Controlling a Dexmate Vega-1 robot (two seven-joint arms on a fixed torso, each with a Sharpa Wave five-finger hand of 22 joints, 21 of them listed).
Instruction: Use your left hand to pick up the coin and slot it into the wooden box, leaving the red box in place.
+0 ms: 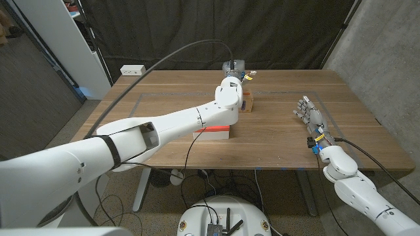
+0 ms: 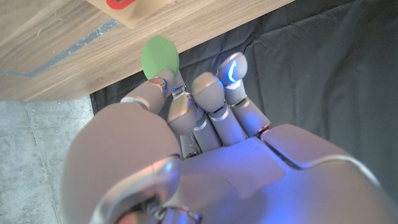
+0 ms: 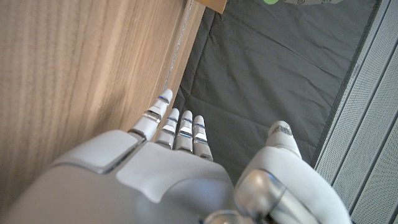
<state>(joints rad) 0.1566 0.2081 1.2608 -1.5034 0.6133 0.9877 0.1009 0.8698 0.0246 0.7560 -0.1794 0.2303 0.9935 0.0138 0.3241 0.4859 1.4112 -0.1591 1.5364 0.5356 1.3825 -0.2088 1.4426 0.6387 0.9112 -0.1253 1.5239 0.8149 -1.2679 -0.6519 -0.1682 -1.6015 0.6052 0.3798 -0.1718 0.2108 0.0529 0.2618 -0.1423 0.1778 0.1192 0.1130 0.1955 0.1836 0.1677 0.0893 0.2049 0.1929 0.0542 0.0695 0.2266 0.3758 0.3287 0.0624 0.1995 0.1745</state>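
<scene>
One green coin point(image 2: 160, 55) sits pinched in your left hand point(image 2: 205, 118) beside the wooden box point(image 1: 247, 101); right hand point(image 1: 310, 115) holds nothing, fingers apart.

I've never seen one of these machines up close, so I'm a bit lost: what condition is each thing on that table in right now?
Left robot hand: pinching the green coin, raised near the wooden box.
Green coin: held at the fingertips, not yet in the box.
Wooden box: standing on the table.
Red box: lying on the table, partly hidden by the left arm.
Right robot hand: open, holding nothing.
</scene>
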